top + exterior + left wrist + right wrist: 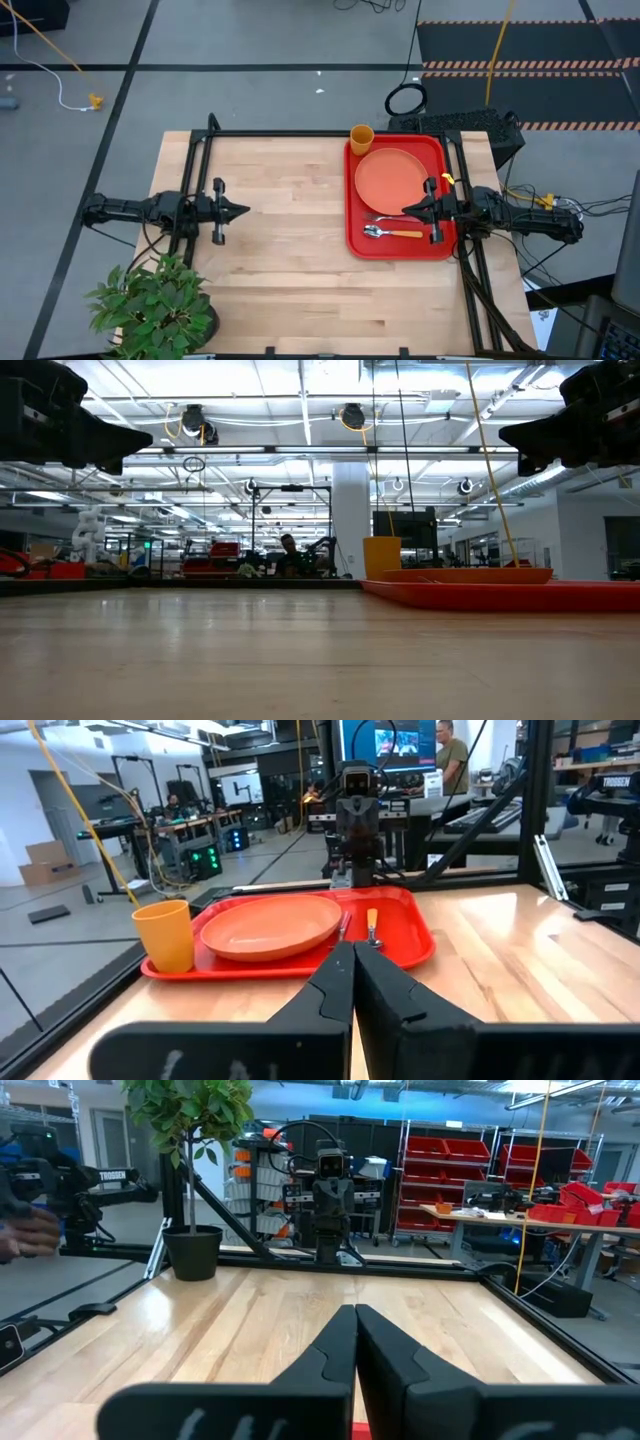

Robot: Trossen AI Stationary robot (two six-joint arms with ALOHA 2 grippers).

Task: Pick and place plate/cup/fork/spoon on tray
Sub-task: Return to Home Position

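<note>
High view, tray [400,247] along the surface's right edge.
Holding plate [390,180], cup [361,137] in one corner, fork [343,927] beside spoon [392,233]; right pincer [407,211] above tray, left pincer [243,211] by left edge, both pressed together.

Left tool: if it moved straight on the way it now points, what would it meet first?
Probably the right tool, which faces it. The left tool, shut, hangs above the table at about the same height, so it would likely clear the tray rim; exact heights are unclear.
</note>
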